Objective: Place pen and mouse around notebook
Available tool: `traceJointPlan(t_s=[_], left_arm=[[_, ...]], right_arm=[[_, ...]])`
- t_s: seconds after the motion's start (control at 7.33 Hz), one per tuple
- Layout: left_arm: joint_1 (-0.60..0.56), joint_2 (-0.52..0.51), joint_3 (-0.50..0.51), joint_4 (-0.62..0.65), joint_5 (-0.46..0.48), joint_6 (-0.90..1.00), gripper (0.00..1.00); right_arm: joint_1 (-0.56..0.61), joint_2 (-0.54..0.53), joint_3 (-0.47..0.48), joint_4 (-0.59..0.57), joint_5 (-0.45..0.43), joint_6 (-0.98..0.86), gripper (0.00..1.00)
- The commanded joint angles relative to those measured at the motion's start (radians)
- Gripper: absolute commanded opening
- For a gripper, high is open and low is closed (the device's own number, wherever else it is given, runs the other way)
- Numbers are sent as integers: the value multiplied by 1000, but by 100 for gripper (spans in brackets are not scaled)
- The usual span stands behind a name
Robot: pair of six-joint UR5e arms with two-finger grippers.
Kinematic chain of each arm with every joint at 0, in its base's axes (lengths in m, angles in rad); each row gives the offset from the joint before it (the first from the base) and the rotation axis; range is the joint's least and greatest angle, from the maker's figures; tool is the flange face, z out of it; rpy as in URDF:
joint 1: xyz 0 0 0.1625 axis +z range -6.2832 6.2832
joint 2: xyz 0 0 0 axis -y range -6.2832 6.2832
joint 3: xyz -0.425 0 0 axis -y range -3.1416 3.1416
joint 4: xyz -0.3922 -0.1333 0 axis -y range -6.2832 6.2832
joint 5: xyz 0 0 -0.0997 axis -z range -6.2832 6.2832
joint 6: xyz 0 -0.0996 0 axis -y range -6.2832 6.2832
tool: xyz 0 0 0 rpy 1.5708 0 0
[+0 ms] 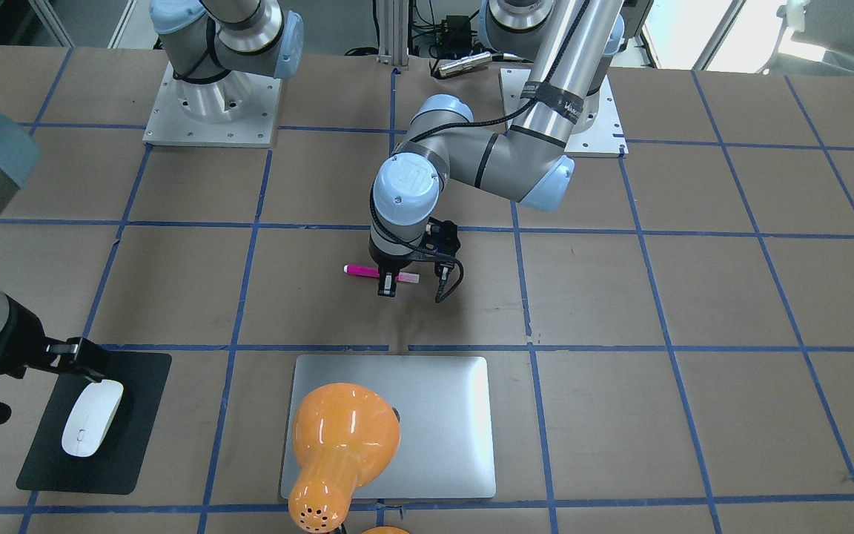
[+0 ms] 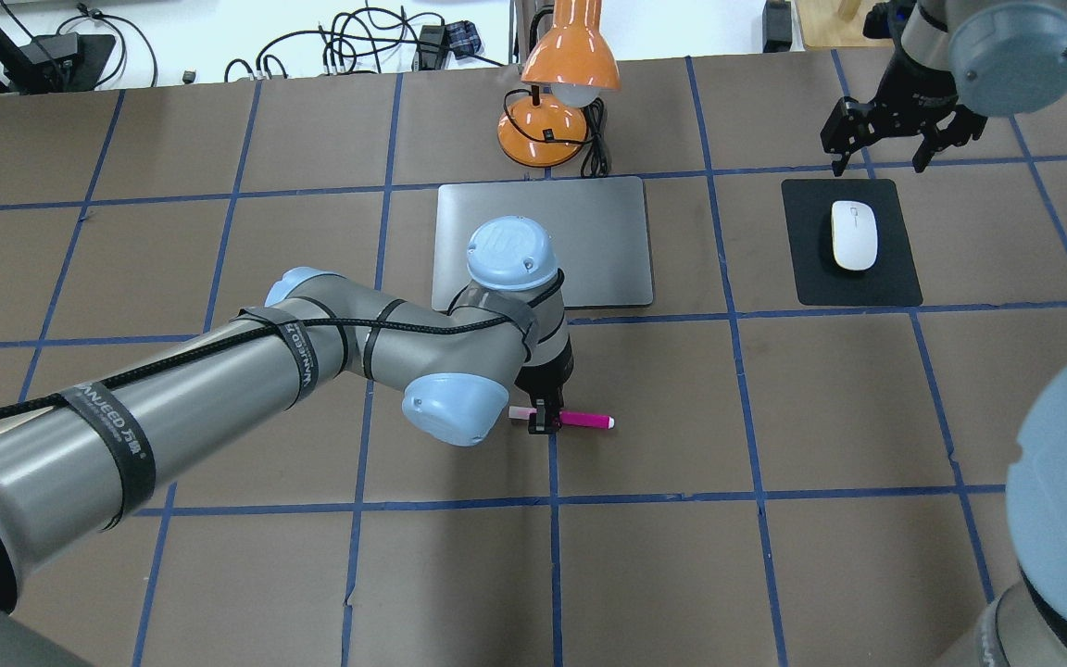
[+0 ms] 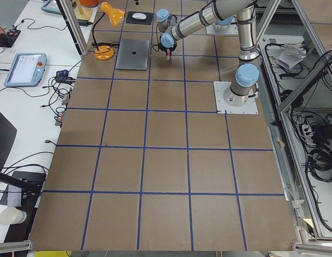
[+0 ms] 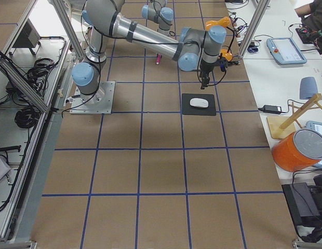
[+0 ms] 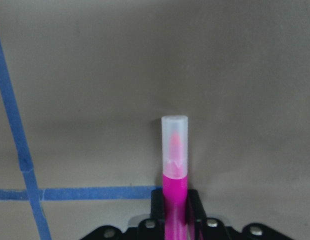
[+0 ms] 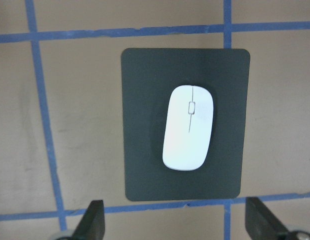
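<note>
Pen (image 1: 360,271) at centre: you see the magenta stick lying level across the closed jaws of the left gripper (image 1: 387,285), gripped near its middle, the pale cap end (image 5: 174,137) jutting out on one side and the magenta body on the other; whether it touches the table (image 1: 694,297) you cannot tell. In the overhead view the pen (image 2: 584,419) sits on the robot's side of the notebook (image 2: 608,232), apart from it, close to a blue tape line. The notebook lies flat and closed, its far edge next to the base of an orange lamp (image 2: 571,56), whose shade overhangs the silver-grey lid in the front-facing view. To the robot's right of the notebook, well apart from it, you find the mouse (image 2: 854,235) resting on a black mat (image 2: 895,278), roughly centred and aligned with the mat's long side. The right gripper (image 2: 877,167) hovers above the mat's far edge with its jaws spread wide and holding nothing; its wrist view shows the mouse (image 6: 189,128) clear of both fingertips (image 6: 92,220)
</note>
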Motion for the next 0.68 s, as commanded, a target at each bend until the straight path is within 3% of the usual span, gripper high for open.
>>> traceJointPlan(t_s=[0.0,0.14,0.27,0.55], left_arm=[[7,19,9,-3,6,43,100],[15,61,30,-43,33,239,100],[46,122,89,-225,35,469,100],[139,248,263,-617,38,974,100]], right_arm=[[90,-154,2,141,3,75,100],[148,-220,5,177,33,153,100],[198,-270,6,233,53,169,100],[231,-291,6,229,55,215,100]])
